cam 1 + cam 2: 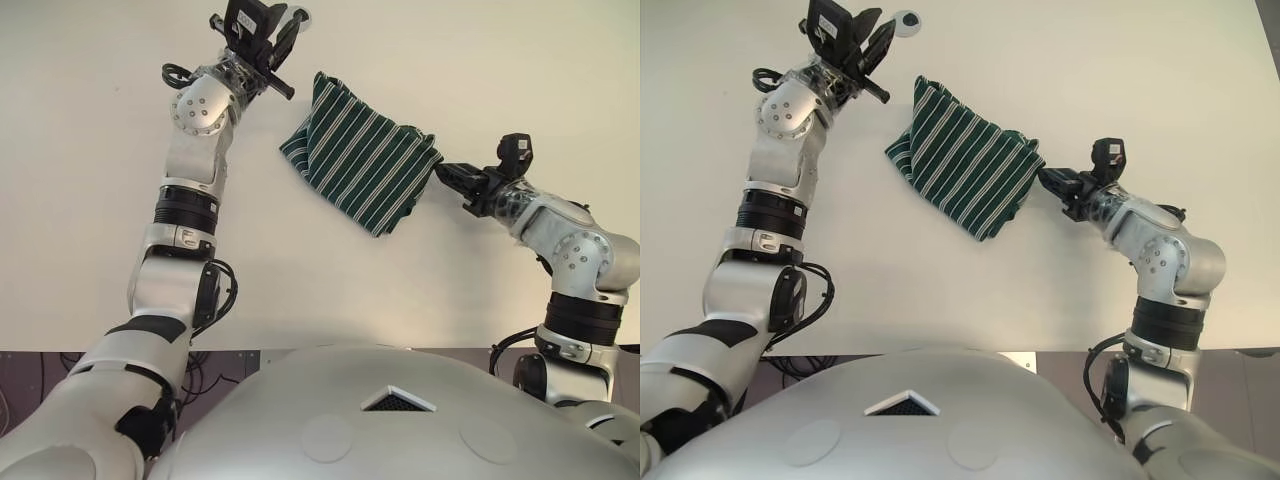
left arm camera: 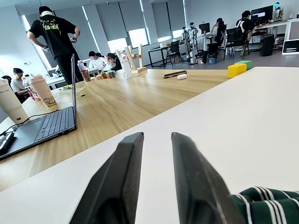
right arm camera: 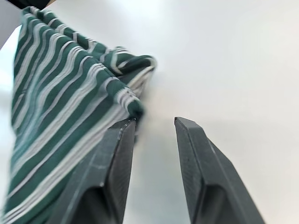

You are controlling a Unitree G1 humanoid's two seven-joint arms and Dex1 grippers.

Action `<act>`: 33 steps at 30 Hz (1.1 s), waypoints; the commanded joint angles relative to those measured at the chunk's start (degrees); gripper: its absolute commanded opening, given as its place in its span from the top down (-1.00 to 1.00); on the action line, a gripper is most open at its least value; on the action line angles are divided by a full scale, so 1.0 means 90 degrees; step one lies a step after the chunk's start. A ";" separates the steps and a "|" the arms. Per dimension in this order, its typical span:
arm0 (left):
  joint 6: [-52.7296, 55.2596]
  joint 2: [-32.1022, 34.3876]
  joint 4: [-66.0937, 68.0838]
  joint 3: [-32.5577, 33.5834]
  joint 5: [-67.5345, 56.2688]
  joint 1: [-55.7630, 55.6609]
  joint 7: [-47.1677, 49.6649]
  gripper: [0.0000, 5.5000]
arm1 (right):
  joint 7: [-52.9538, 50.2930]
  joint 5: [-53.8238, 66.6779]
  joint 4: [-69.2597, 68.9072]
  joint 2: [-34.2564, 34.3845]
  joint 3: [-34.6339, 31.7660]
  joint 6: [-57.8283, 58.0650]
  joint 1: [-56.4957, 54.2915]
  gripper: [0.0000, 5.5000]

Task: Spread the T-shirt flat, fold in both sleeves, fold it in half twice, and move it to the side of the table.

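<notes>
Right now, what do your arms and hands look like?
The left arm and right arm wear smooth silver shells with black bands at the joints; black cables loop beside the elbows. The left hand and right hand are black, each with two flat tapered fingers.

Open-plan office: long desks (image 2: 140, 100), laptop (image 2: 46, 128), monitors (image 2: 261, 14), seated people.

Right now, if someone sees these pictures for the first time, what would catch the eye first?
A folded green T-shirt with white stripes lies in the middle of the white table. The right gripper sits open at the shirt's right corner, one finger at the cloth's edge. The left gripper, also open, is just off its far left corner.
</notes>
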 commanded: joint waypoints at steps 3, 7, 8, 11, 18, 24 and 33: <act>0.0320 0.0774 -0.0606 -0.0570 0.0599 0.0829 -0.1028 0.63 | -0.0572 -0.1028 -0.0616 0.0158 -0.0092 -0.2120 0.0170 0.45; 0.1037 0.1363 -0.1545 -0.0788 0.0819 0.1466 -0.1592 0.78 | -0.0370 -0.1953 -0.1154 0.0113 0.1079 -0.3378 0.0232 0.63; 0.1191 0.1432 -0.1700 -0.0791 0.0841 0.1534 -0.1646 0.84 | -0.0293 -0.2156 -0.1141 0.0090 0.1394 -0.3595 0.0222 0.69; 0.1538 0.1492 -0.1948 -0.0916 0.0912 0.1662 -0.1805 1.00 | -0.0063 -0.2616 -0.0711 0.0211 0.2308 -0.3990 -0.0035 0.89; 0.1658 0.1215 -0.2122 -0.1369 0.1071 0.1725 -0.2004 1.00 | -0.0167 -0.3515 0.1711 0.0775 0.3298 -0.4400 -0.0963 0.99; 0.1563 0.1423 -0.1946 -0.1708 0.1674 0.1825 -0.1800 1.00 | -0.0373 -0.3854 0.2771 0.0657 0.3108 -0.4659 -0.1085 0.99; 0.1690 0.2277 -0.2278 -0.1265 0.1852 0.2251 -0.1715 1.00 | -0.0255 -0.4025 0.3165 0.0141 0.2855 -0.4584 -0.0579 0.99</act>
